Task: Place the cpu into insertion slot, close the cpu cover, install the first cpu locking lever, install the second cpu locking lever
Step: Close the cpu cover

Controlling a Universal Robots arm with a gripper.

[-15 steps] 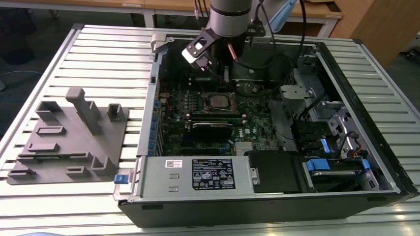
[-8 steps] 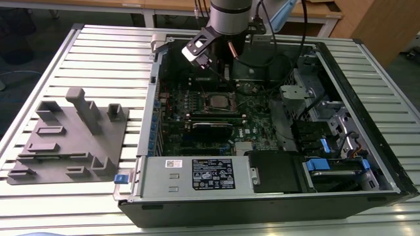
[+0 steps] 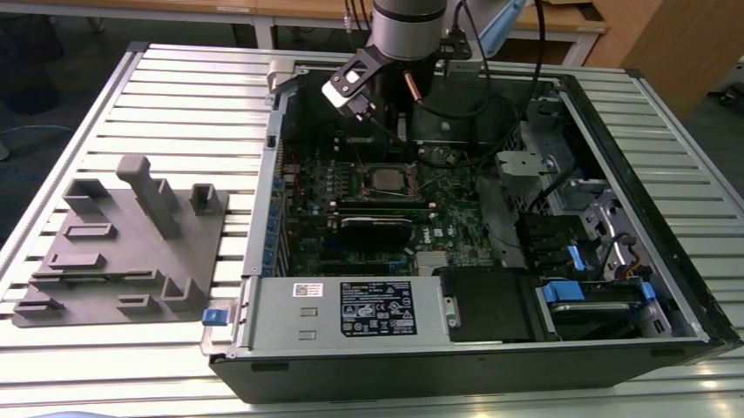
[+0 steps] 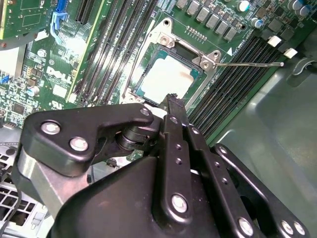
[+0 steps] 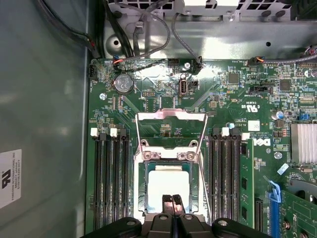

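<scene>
Fingertips of the black gripper point(image 5: 173, 198) are pressed together with nothing clasped, poised just over one edge of the small square silver-topped cpu point(image 5: 168, 182). The cpu is seated in the silver-rimmed square insertion slot point(image 5: 142, 183) on the green motherboard point(image 5: 148, 94). The thin silver frame-shaped cpu cover point(image 5: 171, 115) is folded back, open.

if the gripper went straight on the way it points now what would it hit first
Most likely the cpu, lying in the insertion slot. In the first wrist view the gripper points at the chip's near edge. Depth is unclear, so it might meet the rim instead.
</scene>
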